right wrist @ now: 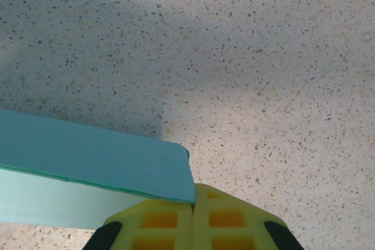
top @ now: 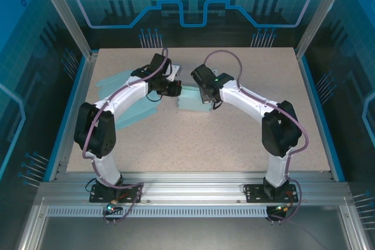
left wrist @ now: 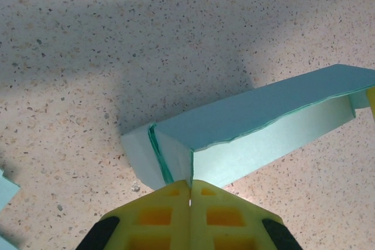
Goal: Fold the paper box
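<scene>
Paper box (top: 192,99) braced from both ends: left gripper (left wrist: 190,185) at 9 o'clock, right gripper (right wrist: 193,203) at 3 o'clock. Both sets of fingers (left wrist: 158,215) are closed, apparently pinching thin walls to steady the fold.

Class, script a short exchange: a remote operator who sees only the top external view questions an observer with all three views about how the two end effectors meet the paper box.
Operator: From above, is the left end effector open?
Observer: No. Its yellow fingers are shut on an edge of the paper box.
Operator: And the right end effector?
Observer: Shut too, with the paper box's corner at its tips; I cannot confirm a pinch there.
</scene>
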{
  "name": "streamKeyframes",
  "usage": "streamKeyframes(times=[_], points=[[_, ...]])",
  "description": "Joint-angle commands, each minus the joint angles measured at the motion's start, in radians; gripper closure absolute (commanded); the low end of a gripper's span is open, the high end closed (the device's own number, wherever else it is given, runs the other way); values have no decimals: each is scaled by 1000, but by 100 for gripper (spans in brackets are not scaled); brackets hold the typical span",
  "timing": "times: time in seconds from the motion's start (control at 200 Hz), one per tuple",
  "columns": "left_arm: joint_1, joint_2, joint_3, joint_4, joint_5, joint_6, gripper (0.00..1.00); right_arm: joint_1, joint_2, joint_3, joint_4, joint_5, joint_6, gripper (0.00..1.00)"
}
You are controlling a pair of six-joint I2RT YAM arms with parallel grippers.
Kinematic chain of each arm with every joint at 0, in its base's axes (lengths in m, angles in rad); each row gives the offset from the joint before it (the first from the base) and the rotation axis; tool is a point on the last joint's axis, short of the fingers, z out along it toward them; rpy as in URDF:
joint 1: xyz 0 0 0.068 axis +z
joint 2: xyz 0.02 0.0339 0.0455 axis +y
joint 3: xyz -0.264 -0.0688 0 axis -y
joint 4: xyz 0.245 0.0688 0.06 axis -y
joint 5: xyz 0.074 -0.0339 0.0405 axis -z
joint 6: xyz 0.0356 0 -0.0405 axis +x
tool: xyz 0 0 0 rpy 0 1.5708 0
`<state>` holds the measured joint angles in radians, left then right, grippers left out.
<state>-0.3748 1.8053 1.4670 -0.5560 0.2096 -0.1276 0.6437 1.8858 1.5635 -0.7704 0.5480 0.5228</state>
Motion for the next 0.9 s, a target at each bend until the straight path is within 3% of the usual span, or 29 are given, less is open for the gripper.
streamKeyframes(times=[0.0, 0.26, 0.625, 0.896], points=[[-7, -16, 29, 59, 94, -35, 100, 45, 58, 6, -53, -47, -24, 100], [-7, -9, 11, 50, 57, -16, 100, 46, 61, 7, -50, -47, -23, 100], [-54, -35, -198, 177, -166, 46, 100, 47, 23, -39, 4, -117, 16, 100], [-69, -61, -280, 271, -185, -1, 100, 42, -20, -143, 78, -167, 57, 100]])
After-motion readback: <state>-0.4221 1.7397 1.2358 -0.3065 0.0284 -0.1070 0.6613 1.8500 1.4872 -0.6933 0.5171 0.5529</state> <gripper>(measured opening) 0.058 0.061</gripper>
